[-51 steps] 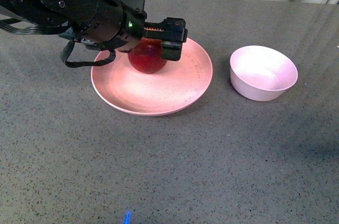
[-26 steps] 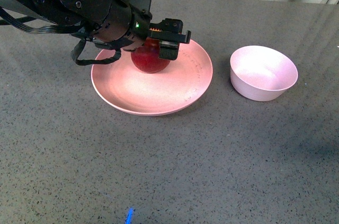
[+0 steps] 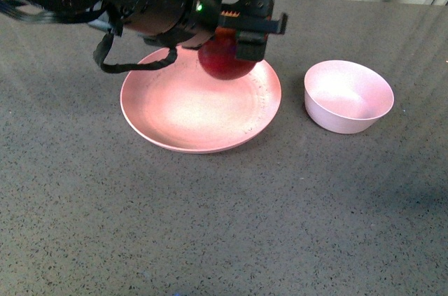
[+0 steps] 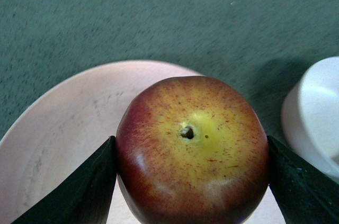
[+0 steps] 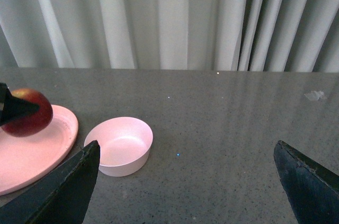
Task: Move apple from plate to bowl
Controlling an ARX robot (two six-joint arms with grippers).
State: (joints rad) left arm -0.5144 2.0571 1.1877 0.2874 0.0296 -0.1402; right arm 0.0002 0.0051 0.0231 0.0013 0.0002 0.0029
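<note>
My left gripper (image 3: 234, 47) is shut on the dark-red apple (image 3: 222, 59), which hangs above the right part of the wide pink plate (image 3: 175, 114). In the left wrist view the apple (image 4: 192, 150) shows its yellow stem dimple, a black finger pressed on each side, the plate (image 4: 58, 139) beneath and the bowl's rim (image 4: 312, 123) off to one side. The small pale pink bowl (image 3: 348, 95) stands empty to the right of the plate. My right gripper (image 5: 185, 187) is open above bare table, with the bowl (image 5: 119, 145), the apple (image 5: 29, 112) and the plate (image 5: 32, 155) in its view.
The dark speckled table (image 3: 231, 219) carries only the plate and bowl. Pale curtains (image 5: 169, 17) hang behind the table's far edge. A narrow gap of table separates plate and bowl.
The left gripper has lifted the apple off the plate and carried it to the right, toward the bowl. Plate and bowl have stayed put.
</note>
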